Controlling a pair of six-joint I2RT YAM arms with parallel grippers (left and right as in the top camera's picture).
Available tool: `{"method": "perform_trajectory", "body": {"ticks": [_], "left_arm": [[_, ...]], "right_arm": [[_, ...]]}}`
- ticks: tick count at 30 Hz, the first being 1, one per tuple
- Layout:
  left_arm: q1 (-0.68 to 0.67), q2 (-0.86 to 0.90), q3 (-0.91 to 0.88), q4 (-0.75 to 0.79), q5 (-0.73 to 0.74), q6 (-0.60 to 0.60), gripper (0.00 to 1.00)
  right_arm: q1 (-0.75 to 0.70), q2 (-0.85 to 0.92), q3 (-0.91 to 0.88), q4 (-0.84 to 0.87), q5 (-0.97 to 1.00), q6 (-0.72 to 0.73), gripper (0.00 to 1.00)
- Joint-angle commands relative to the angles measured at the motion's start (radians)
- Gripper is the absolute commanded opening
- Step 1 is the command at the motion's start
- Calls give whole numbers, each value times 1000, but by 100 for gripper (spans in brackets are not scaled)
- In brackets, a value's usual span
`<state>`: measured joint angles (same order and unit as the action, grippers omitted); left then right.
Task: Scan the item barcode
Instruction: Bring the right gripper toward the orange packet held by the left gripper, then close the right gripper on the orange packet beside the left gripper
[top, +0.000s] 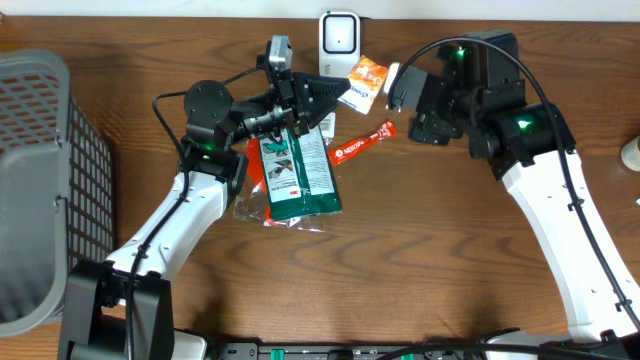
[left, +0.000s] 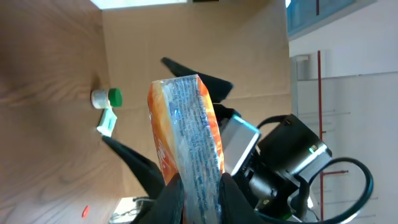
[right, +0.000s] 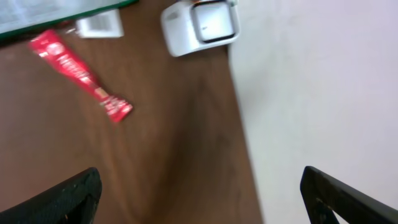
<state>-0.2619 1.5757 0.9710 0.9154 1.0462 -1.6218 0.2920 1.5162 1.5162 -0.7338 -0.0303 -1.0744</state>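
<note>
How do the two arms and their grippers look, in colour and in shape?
The left arm and the right arm both have white link shells, black joint housings with small green lights, and thin black cables running along them. The left gripper and the right gripper are black, with pointed, tapering fingers.

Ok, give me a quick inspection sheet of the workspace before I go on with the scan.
Surface: brown wooden table, no spills seen.
Job's things: orange packet held upright; white scanner at the far edge.
Clutter: green pack and red sachet lying flat.
Grippers: left gripper shut on the orange packet; right gripper open, empty.
Cables: black cables run along both arms.
Surroundings: gray basket at left; pale wall behind.
</note>
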Motion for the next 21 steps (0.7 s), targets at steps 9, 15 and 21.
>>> {"method": "perform_trajectory", "body": {"ticks": [9, 15, 21], "left_arm": [[5, -1, -6, 5, -38, 13, 8], [3, -1, -6, 5, -34, 13, 8], [3, -1, -6, 5, -33, 13, 8]], "right_arm": [[-50, -70, 4, 126, -6, 638, 99], [-159, -95, 64, 135, -83, 1231, 99], [-294, -95, 66, 131, -541, 1620, 99]]}}
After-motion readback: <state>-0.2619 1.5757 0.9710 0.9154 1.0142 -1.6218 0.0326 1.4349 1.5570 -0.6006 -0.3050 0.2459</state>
